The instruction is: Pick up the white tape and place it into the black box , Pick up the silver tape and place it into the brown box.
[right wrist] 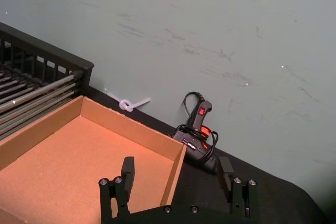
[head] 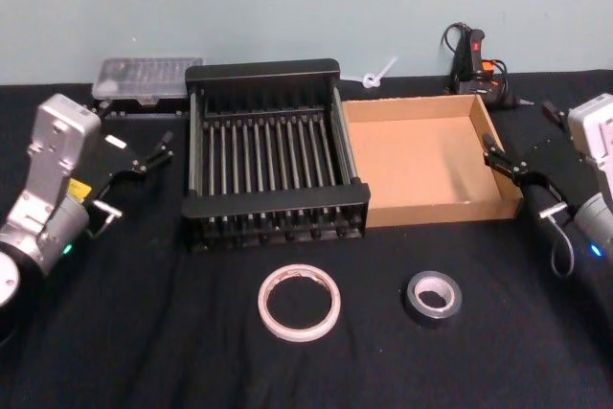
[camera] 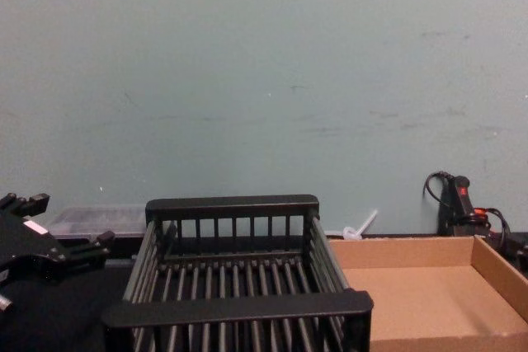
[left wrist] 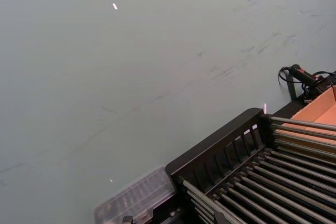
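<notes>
1. White tape [head: 299,302] lies flat on the table [head: 144,332] in front of the black box [head: 273,155], which holds nothing. It looks a light, stiff, thin ring, and I judge one finger inside the wide hollow and one outside the rim would hold it best.
2. Left hand [head: 146,157] hangs open and empty, left of the black box.
3. Silver tape [head: 432,296] lies flat to the right of the white ring, well apart from it, in front of the brown box [head: 421,155], also bare. It seems thicker, heavier and rigid; a pinch across its wall should serve.
4. Right hand [right wrist: 176,174] hovers with fingers spread wide, gripping nothing, over the brown box's right wall.
5. A black cloth covers the table; a scuffed pale green wall stands behind, with a glue gun [head: 476,59] and a clear plastic case [head: 146,79] at its foot.
</notes>
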{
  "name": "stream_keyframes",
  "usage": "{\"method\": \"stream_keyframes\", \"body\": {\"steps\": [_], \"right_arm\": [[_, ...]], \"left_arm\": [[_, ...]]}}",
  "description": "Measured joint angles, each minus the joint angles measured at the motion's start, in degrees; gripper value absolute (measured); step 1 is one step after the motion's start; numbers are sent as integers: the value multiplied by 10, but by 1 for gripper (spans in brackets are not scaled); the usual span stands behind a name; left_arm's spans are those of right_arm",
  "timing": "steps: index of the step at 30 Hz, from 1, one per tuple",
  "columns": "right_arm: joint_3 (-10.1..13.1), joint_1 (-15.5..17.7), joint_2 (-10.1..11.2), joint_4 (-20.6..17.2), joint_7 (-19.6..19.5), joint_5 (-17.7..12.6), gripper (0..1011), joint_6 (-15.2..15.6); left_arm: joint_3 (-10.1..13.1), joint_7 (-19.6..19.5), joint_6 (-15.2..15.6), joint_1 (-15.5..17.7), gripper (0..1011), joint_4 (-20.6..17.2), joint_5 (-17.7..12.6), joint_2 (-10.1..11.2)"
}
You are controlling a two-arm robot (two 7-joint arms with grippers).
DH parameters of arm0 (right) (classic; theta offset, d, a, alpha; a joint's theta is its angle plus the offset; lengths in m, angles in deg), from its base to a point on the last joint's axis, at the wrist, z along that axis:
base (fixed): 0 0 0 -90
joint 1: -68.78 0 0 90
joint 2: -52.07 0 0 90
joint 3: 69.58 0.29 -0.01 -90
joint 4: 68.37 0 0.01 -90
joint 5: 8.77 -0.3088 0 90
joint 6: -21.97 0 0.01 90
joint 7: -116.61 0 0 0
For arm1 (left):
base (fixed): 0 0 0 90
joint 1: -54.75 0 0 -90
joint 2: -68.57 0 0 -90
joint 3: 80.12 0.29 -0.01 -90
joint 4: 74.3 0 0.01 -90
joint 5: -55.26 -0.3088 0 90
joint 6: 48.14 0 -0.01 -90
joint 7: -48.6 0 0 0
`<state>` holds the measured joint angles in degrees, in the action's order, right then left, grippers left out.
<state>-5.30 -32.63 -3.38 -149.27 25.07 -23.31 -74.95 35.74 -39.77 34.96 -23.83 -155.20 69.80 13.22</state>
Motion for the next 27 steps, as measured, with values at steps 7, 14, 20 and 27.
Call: {"method": "stream_keyframes", "body": {"steps": [7,14,20,27], "right_arm": [[13,7,-5,-5,16,-2,1002,-2],[26,24,-5,-23,32,-12,1002,-1],[38,49,-1,-55,47,-26,1002,6],[50,85,5,-98,63,-40,1002,19]], "left_arm": [[0,0,0,0,1001,0,0,0],[0,0,0,0,1001,0,0,0],[0,0,0,0,1001,0,0,0],[0,0,0,0,1001,0,0,0]]}}
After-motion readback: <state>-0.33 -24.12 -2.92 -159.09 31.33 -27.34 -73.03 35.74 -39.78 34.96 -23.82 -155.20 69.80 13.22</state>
